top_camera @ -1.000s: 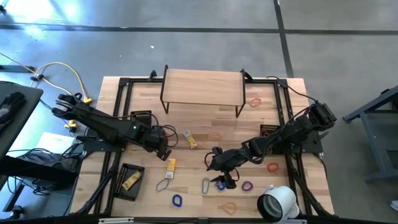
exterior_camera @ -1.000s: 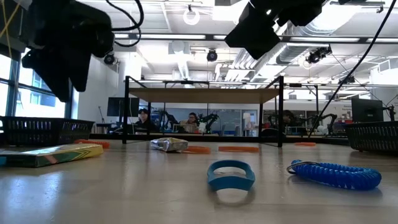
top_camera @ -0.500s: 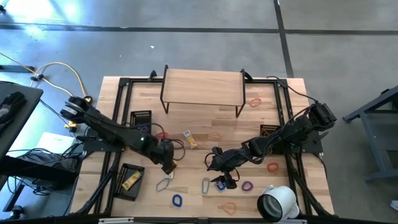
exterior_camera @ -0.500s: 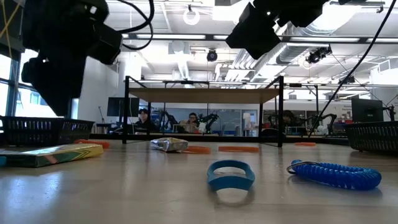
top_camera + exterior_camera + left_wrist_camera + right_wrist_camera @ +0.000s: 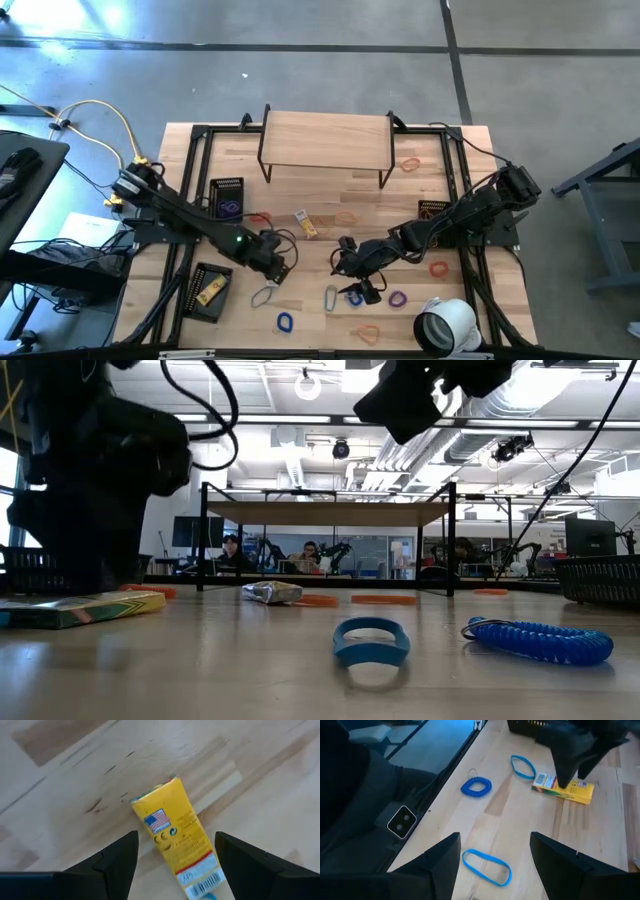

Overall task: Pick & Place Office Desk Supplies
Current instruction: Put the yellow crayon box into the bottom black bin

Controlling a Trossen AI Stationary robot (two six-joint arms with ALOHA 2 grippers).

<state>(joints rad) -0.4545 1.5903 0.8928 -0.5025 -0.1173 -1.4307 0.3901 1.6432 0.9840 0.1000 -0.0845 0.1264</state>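
Observation:
A yellow-and-white packet [image 5: 180, 840] lies flat on the wooden table. My left gripper [image 5: 176, 836] is open and points steeply down over it, one finger on either side, and I see no touch. In the high view this gripper [image 5: 275, 268] hides the packet. In the low view the packet [image 5: 85, 608] lies at the foot of the dark left arm. My right gripper [image 5: 348, 262] hangs open above the table's middle, over a blue band [image 5: 487, 866]. A blue coil [image 5: 476, 786] and another blue band [image 5: 522, 766] lie farther off.
A wooden shelf [image 5: 325, 140] stands at the far side. Black mesh baskets [image 5: 228, 195] [image 5: 207, 290] sit on the left and a large white tape roll [image 5: 445, 325] at the near right. Blue bands [image 5: 262, 296], a purple loop [image 5: 398, 298] and orange bands [image 5: 438, 268] lie scattered near the front.
My left gripper has gone down and toward the table's near right, from beside the left basket to just over the yellow packet. It has stayed open. The packet has not moved.

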